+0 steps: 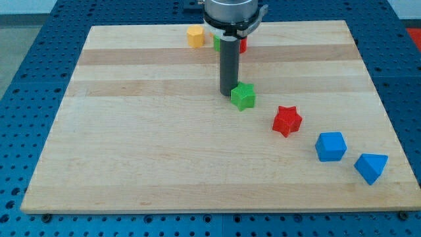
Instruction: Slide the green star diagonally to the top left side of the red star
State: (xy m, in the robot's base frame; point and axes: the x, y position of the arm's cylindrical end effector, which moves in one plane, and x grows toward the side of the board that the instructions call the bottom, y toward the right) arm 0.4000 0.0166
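Observation:
The green star (243, 96) lies near the middle of the wooden board (131, 145). The red star (287, 120) lies below and to the right of it, a short gap apart. My tip (227, 93) stands right at the green star's left edge, touching or almost touching it. The dark rod rises from there to the view's top.
A blue cube (330, 146) and a blue wedge-like block (371, 167) lie at the lower right. A yellow block (195, 36) sits at the top edge. A green block (216, 43) and a red block (243, 45) are partly hidden behind the rod.

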